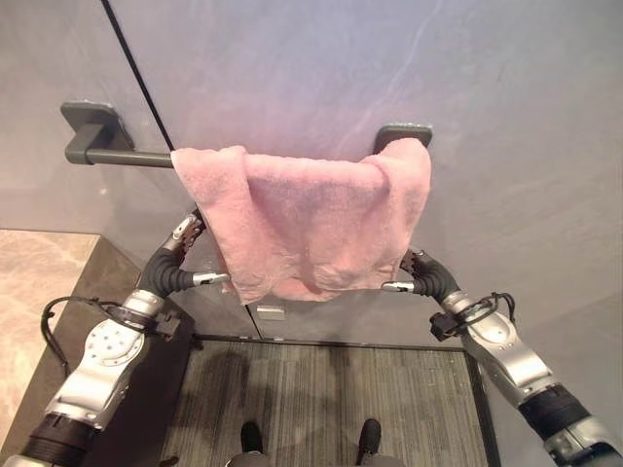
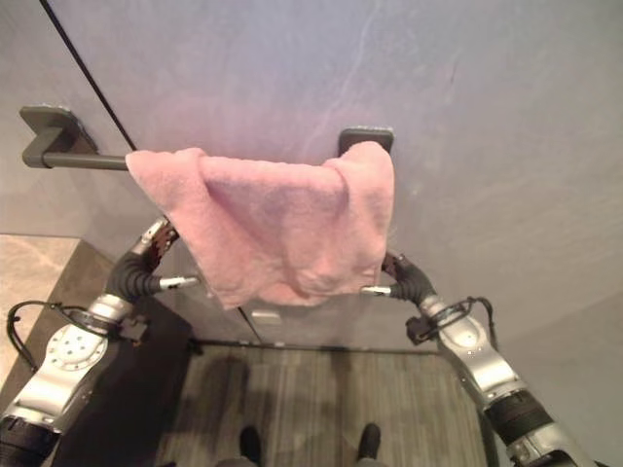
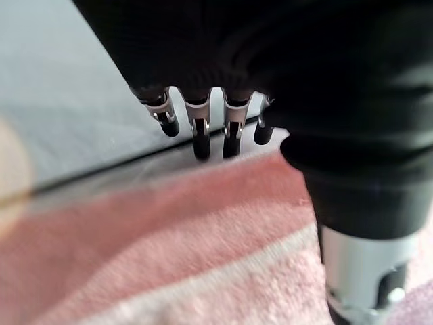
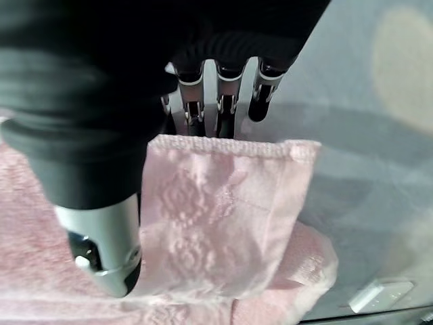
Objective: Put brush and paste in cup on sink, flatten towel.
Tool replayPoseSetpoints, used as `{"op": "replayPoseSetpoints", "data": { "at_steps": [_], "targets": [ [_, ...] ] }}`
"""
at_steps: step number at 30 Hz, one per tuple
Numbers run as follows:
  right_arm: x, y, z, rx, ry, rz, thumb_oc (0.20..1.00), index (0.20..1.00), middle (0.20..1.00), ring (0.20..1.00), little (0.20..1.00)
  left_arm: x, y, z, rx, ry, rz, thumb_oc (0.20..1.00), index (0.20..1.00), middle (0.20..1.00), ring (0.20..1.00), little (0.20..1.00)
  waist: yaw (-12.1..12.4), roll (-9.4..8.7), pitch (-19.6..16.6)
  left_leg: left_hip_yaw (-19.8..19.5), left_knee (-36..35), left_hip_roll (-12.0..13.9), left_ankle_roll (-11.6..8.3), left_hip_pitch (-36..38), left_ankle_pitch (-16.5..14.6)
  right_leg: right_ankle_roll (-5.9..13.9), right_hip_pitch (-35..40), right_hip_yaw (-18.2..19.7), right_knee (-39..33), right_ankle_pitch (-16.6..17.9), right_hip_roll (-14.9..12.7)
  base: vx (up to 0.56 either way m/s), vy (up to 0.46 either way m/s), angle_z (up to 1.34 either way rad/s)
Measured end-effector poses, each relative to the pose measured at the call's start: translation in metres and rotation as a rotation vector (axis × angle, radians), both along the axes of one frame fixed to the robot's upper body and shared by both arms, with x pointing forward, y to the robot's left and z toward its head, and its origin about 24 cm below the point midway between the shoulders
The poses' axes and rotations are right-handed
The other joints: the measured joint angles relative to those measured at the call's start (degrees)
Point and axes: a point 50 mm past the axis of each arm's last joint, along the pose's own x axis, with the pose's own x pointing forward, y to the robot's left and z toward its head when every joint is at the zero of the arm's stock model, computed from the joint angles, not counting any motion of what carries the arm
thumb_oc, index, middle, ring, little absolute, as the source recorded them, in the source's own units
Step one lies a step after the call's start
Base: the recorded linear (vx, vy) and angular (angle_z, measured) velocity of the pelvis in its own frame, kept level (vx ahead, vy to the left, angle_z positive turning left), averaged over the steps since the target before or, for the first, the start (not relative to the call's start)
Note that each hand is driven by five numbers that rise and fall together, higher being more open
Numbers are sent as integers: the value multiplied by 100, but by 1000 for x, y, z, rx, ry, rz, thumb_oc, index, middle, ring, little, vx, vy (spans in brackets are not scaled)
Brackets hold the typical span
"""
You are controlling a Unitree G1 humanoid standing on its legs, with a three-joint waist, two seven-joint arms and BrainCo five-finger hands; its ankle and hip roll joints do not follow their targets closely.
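A pink towel [image 1: 311, 224] hangs bunched and uneven over a dark grey wall bar [image 1: 117, 156], covering the bar's right half up to the right bracket [image 1: 404, 131]. My left hand [image 1: 170, 268] is at the towel's lower left edge. Its fingers [image 3: 201, 132] are straight and point up along the wall, and its thumb reaches toward the cloth [image 3: 169, 250]. My right hand [image 1: 428, 277] is at the lower right edge. Its fingers [image 4: 226, 108] are straight behind a folded corner of the towel [image 4: 223, 223], with the thumb in front. Both hands are open.
A beige stone counter [image 1: 39, 282] lies at the left, beside a dark side panel [image 1: 161, 389]. A striped grey mat [image 1: 331, 399] covers the floor below the towel. A small white plate [image 1: 271, 312] sits on the wall under the towel. The grey wall is close behind both hands.
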Motion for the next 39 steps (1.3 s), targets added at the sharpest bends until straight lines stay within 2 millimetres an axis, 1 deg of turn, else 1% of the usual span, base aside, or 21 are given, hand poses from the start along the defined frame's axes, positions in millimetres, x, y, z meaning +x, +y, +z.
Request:
{"op": "replayPoseSetpoints", "data": {
  "at_steps": [3, 5, 10, 14, 17, 18, 19, 21, 22, 23, 24, 25, 26, 27, 28, 29, 30, 31, 32, 36, 39],
  "targets": [
    [4, 6, 1, 10, 4, 18, 1000, 1000, 1000, 1000, 1000, 1, -7, -4, -9, 20, -32, 1000, 1000, 1000, 1000, 1000, -5, -22, -2, 28, 0, 0, -1, -7, 1, -6, -29, 17, 1, 12, 4, 45, 1, -4],
    [6, 14, 3, 12, 8, 54, 1000, 1000, 1000, 1000, 1000, 4, -15, -4, -8, 27, -68, 1000, 1000, 1000, 1000, 1000, -17, -38, -1, 39, 0, 1, -1, -3, 1, -7, -29, 22, 1, 13, 6, 19, -3, -1],
    [11, 29, 4, 46, 12, 90, 1000, 1000, 1000, 1000, 1000, 7, -24, -7, -19, 43, -97, 1000, 1000, 1000, 1000, 1000, -20, -68, -6, 63, 0, 6, -1, 25, 2, -15, -19, 62, 1, 25, 13, 21, -4, -3],
    [16, 51, 6, 82, 8, 136, 1000, 1000, 1000, 1000, 1000, 11, -39, -13, -41, 64, -136, 1000, 1000, 1000, 1000, 1000, -44, -112, -5, 132, -1, 17, -1, 97, 1, -26, -1, 132, 1, 42, 26, 33, -5, -9],
    [19, 74, 12, 138, -10, 174, 1000, 1000, 1000, 1000, 1000, 13, -51, -16, -99, 62, -144, 1000, 1000, 1000, 1000, 1000, -41, -112, -6, 131, 0, 18, -5, 102, 6, -36, -1, 138, 0, 56, 30, 10, 0, 0],
    [20, 78, 12, 145, -12, 182, 878, 878, 878, 878, 878, 14, -52, -16, -103, 63, -146, 1000, 1000, 1000, 1000, 1000, -29, -114, -7, 130, 0, 18, -5, 102, 6, -37, 0, 137, 1, 56, 29, 41, -6, 1],
    [19, 90, 12, 186, -9, 182, 200, 200, 200, 200, 200, 16, -55, -18, -133, 63, -125, 1000, 1000, 1000, 1000, 1000, -20, -118, -10, 130, 0, 17, -5, 107, 7, -37, 5, 136, 1, 57, 28, 0, 0, 0],
    [19, 98, 12, 212, -8, 175, 200, 200, 200, 200, 200, 19, -57, -20, -148, 62, -101, 1000, 1000, 1000, 1000, 1000, -9, -119, -11, 125, 0, 17, -5, 105, 7, -39, 7, 132, 1, 58, 29, 0, 0, 0],
    [19, 103, 13, 227, -10, 171, 200, 200, 200, 200, 200, 20, -59, -20, -147, 50, -82, 602, 602, 602, 602, 602, -9, -120, -12, 123, 1, 16, -5, 107, 8, -39, 13, 131, 1, 58, 27, 0, 0, 0],
    [19, 104, 13, 228, -11, 168, 200, 200, 200, 200, 200, 20, -60, -19, -142, 43, -76, 573, 573, 573, 573, 573, -5, -121, -12, 118, 1, 16, -5, 107, 8, -39, 17, 127, 1, 58, 27, 0, 0, 0],
    [19, 105, 13, 233, -12, 159, 200, 200, 200, 200, 200, 20, -61, -19, -140, 37, -67, 344, 344, 344, 344, 344, -5, -123, -13, 111, 1, 16, -5, 110, 9, -40, 27, 127, 1, 58, 27, 0, 0, 0],
    [19, 105, 13, 235, -12, 158, 200, 200, 200, 200, 200, 20, -61, -19, -133, 34, -60, 297, 297, 297, 297, 297, -6, -124, -14, 112, 1, 17, -5, 119, 9, -40, 34, 127, 1, 58, 27, 32, -2, 1],
    [19, 106, 13, 238, -14, 155, 200, 200, 200, 200, 200, 20, -60, -19, -133, 29, -48, 325, 325, 325, 325, 325, -8, -124, -14, 114, 1, 16, -5, 130, 8, -40, 45, 128, 1, 58, 27, 0, 0, 0],
    [19, 106, 13, 239, -14, 152, 200, 200, 200, 200, 200, 21, -60, -19, -133, 28, -43, 423, 423, 423, 423, 423, -14, -125, -15, 115, 0, 16, -5, 139, 8, -40, 52, 128, 1, 58, 27, 46, -7, -2],
    [17, 107, 13, 245, -14, 148, 200, 200, 200, 200, 200, 19, -59, -19, -121, 21, -35, 539, 539, 539, 539, 539, -12, -125, -15, 120, 0, 17, -5, 158, 8, -40, 70, 130, 1, 58, 28, 0, 0, 0],
    [14, 107, 12, 252, -14, 152, 200, 200, 200, 200, 200, 17, -59, -17, -88, 2, -29, 586, 586, 586, 586, 586, -5, -125, -15, 121, 0, 19, -5, 195, 7, -40, 103, 128, 1, 57, 30, 35, -5, 0],
    [9, 107, 11, 256, -17, 155, 200, 200, 200, 200, 200, 14, -56, -13, -74, -23, -18, 454, 454, 454, 454, 454, -9, -128, -17, 119, 0, 21, -6, 205, 7, -40, 118, 126, 1, 57, 30, 0, 0, 0],
    [8, 107, 11, 253, -19, 156, 200, 200, 200, 200, 200, 13, -54, -12, -70, -35, -7, 382, 382, 382, 382, 382, -9, -132, -20, 119, 0, 20, -6, 205, 7, -40, 118, 126, 1, 57, 30, 0, 0, 0],
    [7, 106, 9, 248, -17, 155, 200, 200, 200, 200, 200, 13, -53, -11, -71, -37, 2, 203, 203, 203, 203, 203, -1, -138, -24, 114, 0, 20, -6, 204, 7, -40, 121, 125, 1, 57, 30, 0, 0, 0],
    [-4, 104, 13, 263, -37, 187, 200, 200, 200, 200, 200, 8, -52, -16, -51, -28, 6, 200, 200, 200, 200, 200, -13, -173, -55, 113, -1, 20, -6, 221, 7, -40, 134, 126, 1, 57, 29, 8, 3, 0],
    [-17, 94, 11, 300, -43, 173, 200, 200, 200, 200, 200, -1, -47, -18, -47, -27, 22, 200, 200, 200, 200, 200, -12, -206, -80, 120, -3, 19, -6, 271, 5, -40, 179, 121, 1, 56, 28, 0, 0, 0]
  ]
}}
